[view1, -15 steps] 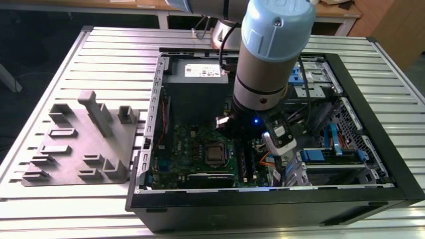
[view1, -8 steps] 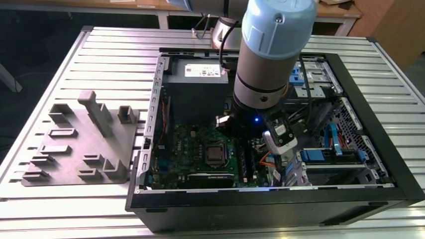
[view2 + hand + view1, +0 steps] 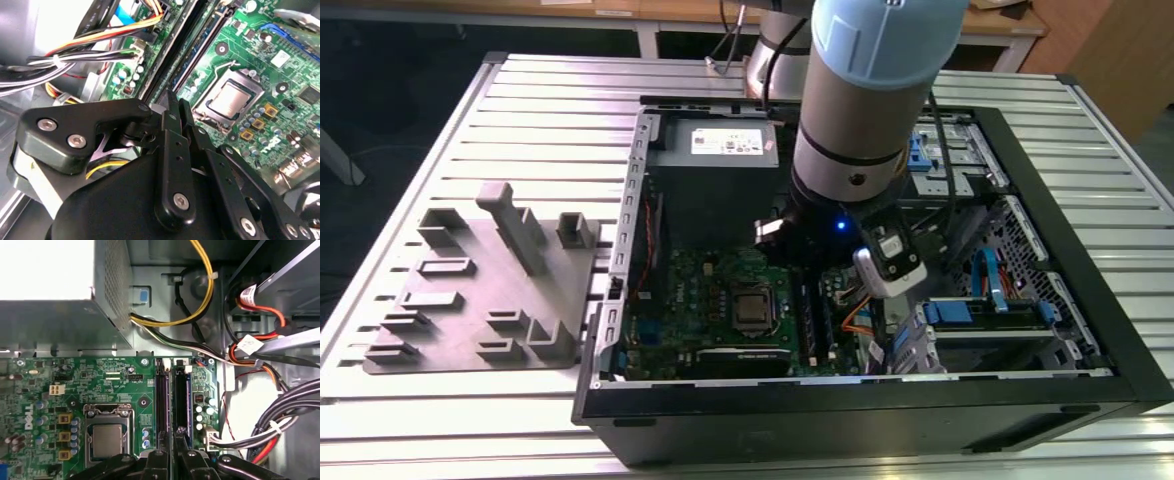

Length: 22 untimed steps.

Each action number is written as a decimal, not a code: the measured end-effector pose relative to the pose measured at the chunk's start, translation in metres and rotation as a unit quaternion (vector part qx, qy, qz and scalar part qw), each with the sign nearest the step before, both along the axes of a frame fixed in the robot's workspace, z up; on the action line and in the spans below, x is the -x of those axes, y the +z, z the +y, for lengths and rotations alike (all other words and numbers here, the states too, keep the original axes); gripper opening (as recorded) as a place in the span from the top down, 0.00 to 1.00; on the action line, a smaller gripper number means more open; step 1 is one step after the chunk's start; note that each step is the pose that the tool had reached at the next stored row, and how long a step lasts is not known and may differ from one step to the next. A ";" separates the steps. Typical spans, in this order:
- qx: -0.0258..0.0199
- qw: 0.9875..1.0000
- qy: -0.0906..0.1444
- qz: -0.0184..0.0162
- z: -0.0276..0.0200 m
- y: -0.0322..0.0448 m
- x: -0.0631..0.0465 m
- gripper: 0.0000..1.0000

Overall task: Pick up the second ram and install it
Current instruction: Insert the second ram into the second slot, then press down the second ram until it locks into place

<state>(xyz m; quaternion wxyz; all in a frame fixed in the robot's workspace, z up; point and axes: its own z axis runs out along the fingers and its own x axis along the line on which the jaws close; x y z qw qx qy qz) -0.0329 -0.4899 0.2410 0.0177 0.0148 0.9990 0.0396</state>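
- Reaching down into the open computer case (image 3: 854, 430) at the centre of the exterior view, with the arm (image 3: 854, 120) poised over the green motherboard (image 3: 720, 290).
- Showing, in the first wrist view, the gripper (image 3: 173, 460) right above the memory slots; in the second wrist view, fingers (image 3: 167, 130) drawn almost together with only a slim gap. Cannot tell whether anything is clamped between them.
- Placing the second ram (image 3: 181, 400), by best judgement, as the dark stick standing on edge in the slot nearer the cables (image 3: 260, 365), running in under the gripper's tips, just beside the neighbouring slot (image 3: 162, 400).
- Risking a half-seated stick: pressure on one end alone could tilt it and leave the far end proud of the slot.
- Risking bent contacts or a strained board if pushed down off the slot's line.
- Risking a snag on the loose wire bundles near the slots.
- Risking a knock to the processor socket (image 3: 107, 437), near on the other side.
- Leaving the grey holder block (image 3: 480, 290) at the exterior view's left, well apart.
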 end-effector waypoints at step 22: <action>0.000 1.000 0.000 0.000 0.0000 0.0073 0.000 0.93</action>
